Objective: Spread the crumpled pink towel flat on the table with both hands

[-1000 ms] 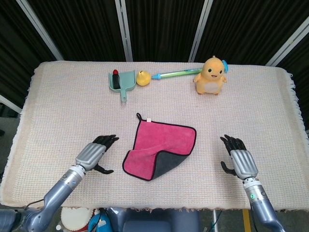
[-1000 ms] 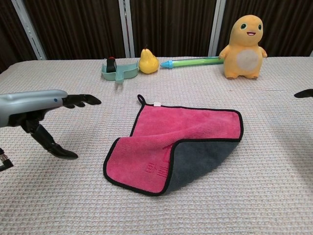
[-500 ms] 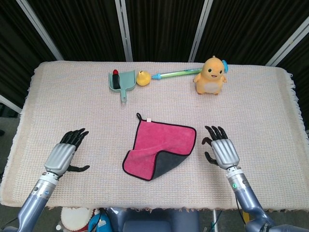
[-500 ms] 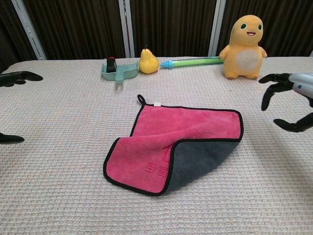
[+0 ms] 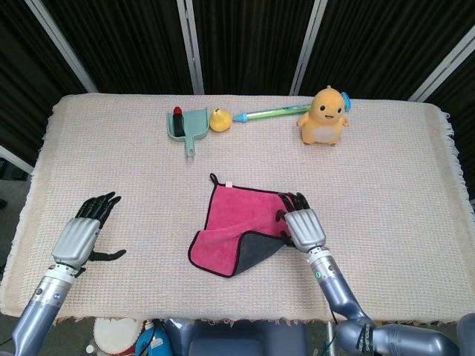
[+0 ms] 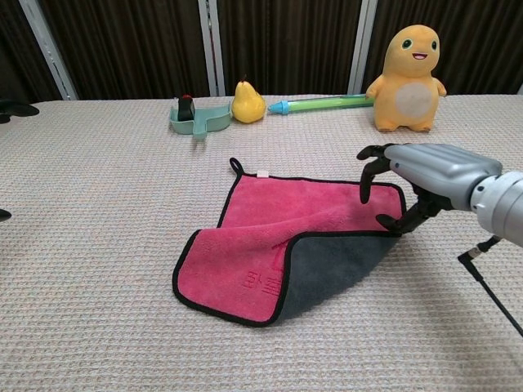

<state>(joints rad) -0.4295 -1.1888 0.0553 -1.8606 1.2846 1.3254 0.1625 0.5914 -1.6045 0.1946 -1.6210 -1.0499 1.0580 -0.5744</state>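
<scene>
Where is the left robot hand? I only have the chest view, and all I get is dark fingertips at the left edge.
Observer: In the head view the left robot hand is over bare tablecloth, well to the left of the pink towel and apart from it.
Operator: Is it holding anything?
Observer: No. Its fingers are spread with nothing between them.
Operator: And from above, where does the right robot hand sit?
Observer: The right robot hand lies over the towel's right edge, with its fingertips pointing toward the far right corner.
</scene>
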